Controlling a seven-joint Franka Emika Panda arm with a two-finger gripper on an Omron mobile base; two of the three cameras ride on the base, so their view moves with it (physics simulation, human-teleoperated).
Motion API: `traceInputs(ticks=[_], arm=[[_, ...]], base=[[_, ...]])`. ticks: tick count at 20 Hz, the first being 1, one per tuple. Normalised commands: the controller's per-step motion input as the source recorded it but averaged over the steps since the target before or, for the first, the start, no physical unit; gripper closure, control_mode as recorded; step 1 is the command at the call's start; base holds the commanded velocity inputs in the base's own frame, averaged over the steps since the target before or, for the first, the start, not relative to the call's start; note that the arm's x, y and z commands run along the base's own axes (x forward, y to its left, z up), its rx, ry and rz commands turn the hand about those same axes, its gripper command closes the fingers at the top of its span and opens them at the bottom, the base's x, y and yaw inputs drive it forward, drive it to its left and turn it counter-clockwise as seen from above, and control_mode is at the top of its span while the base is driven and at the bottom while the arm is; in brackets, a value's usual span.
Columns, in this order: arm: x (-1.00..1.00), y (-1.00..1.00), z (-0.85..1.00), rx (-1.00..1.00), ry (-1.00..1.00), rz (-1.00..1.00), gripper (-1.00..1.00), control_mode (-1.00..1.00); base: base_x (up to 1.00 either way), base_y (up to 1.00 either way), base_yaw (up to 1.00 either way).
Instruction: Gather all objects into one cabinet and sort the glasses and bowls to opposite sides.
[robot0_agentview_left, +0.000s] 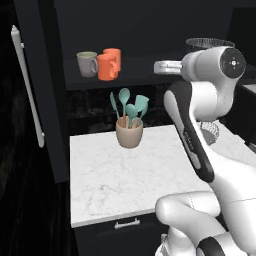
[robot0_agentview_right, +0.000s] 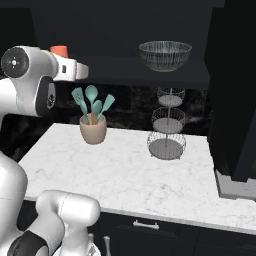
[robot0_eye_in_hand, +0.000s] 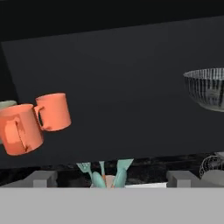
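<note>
The pincer (robot0_eye_in_hand: 109, 178) is standing wide open, gripping nothing. Two orange mugs (robot0_eye_in_hand: 33, 122) are sitting at its nine o'clock, the bowl (robot0_eye_in_hand: 208, 87) at three o'clock.

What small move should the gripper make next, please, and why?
Probably back straight out of the cabinet. The gripper is open and holds nothing, the orange mugs and grey-beige mug stand at the left, and the bowl stands at the right.

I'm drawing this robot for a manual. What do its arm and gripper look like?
The arm is glossy white with rounded, tube-like links and black bands at the joints. A round dark grey cap with small pale marks closes one joint. The gripper has two small, blocky grey finger tips. No loose cables show.
</note>
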Motion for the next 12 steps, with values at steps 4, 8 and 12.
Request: traceInputs(ticks=[4, 8, 12], arm=[[-0.79, -0.84, 0.0, 0.06, 0.03, -0.2, -1.0, -1.0], [-0.94, -0.73, 0.0, 0.02, 0.0, -0.05, -1.0, -1.0], [-1.0, -0.07, 0.0, 0.0, 0.0, 0.0, -1.0, -1.0]], base=[[0.0, 0.0, 0.0], [0.0, 0.0, 0.0], [0.0, 0.0, 0.0]])
